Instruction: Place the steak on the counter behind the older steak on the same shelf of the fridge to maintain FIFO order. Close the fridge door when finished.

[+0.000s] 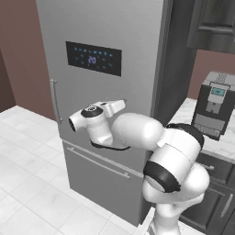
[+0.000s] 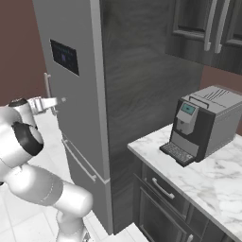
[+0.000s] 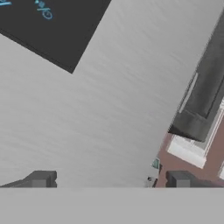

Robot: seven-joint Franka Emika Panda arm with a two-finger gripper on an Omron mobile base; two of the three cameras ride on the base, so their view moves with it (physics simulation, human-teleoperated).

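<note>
Gripper: the white two-finger gripper (image 1: 123,103) points at the tall grey stainless-steel fridge door (image 1: 105,87), just beside its steel face; dark fingertips (image 3: 40,179) spread wide, holding nothing.
Door: looks shut (black display (image 1: 93,58) with blue digits facing out).
Alongside: white marble counter (image 2: 198,177) carries a grey-and-black coffee machine (image 2: 203,123).
Cut off: the counter's far end, at the picture's edge.

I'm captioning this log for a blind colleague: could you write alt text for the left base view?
The white arm holds its gripper against the closed grey fridge door, below the black display. A coffee machine stands on the marble counter to the right.
</note>
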